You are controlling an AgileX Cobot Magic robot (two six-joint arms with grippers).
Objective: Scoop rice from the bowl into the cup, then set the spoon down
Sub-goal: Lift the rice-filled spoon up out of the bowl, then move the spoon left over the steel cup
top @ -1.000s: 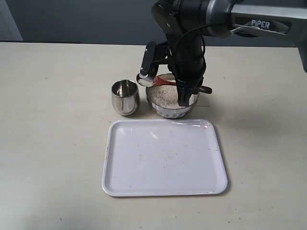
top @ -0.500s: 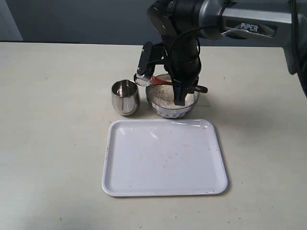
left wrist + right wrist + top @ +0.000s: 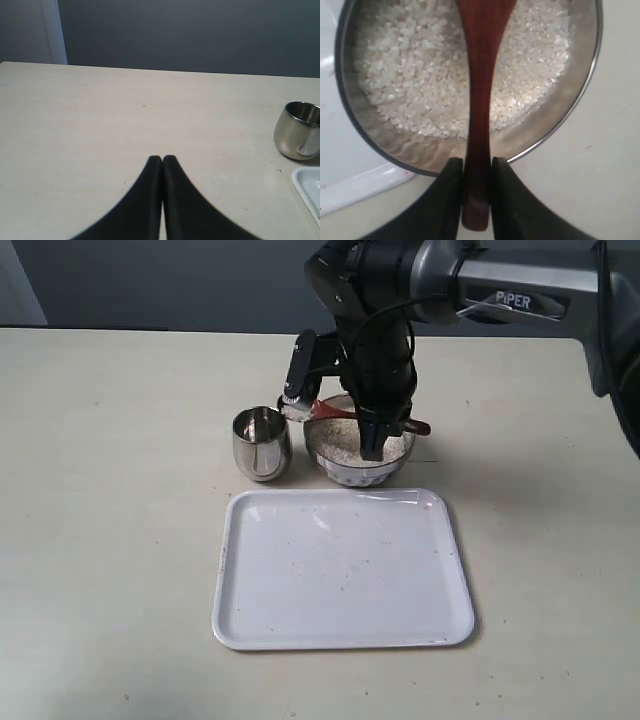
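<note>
Robot lab bench, bare beige tabletop [image 3: 120, 540], blank grey-blue wall [image 3: 150, 280], branded PiPER arm [image 3: 520, 285]

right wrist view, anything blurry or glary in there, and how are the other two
Right wrist view: the rice is fairly sharp, the dark fingers soft-edged, with glare on the bowl wall. Left wrist view: the left gripper is a blurred black shape; the cup shows reflections. Exterior view: even light, faint shadows.

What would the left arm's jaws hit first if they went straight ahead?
Likely nothing close: the left gripper, jaws shut, points across bare table toward its far edge and a dark wall. The steel cup stands well aside of that line.
</note>
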